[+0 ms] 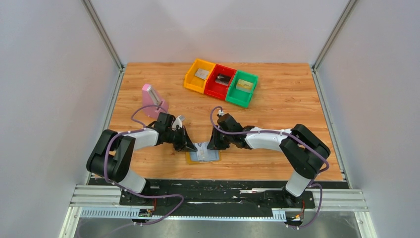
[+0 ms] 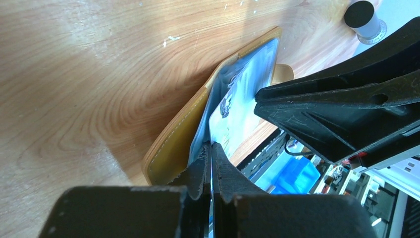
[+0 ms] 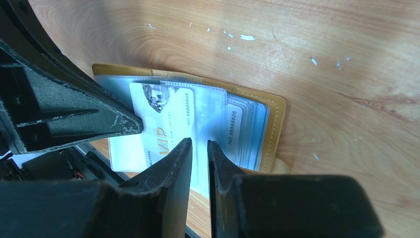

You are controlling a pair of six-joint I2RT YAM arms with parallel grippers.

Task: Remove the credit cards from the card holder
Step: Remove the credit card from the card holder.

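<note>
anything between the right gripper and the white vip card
Only its clear sleeve: the right gripper straddles the near edge of the white VIP card. The left gripper is shut on the card itself.

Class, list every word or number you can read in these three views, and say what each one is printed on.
"VIP": on the front pale card in the card holder.
"NO 8888848": along the same card; the last digits are uncertain.
"NO.8888826": on the card behind it, seen through a clear sleeve.
The small print beside "VIP" is too small to read.
Nothing is readable in the top view, and the print in the left wrist view is blurred.
</note>
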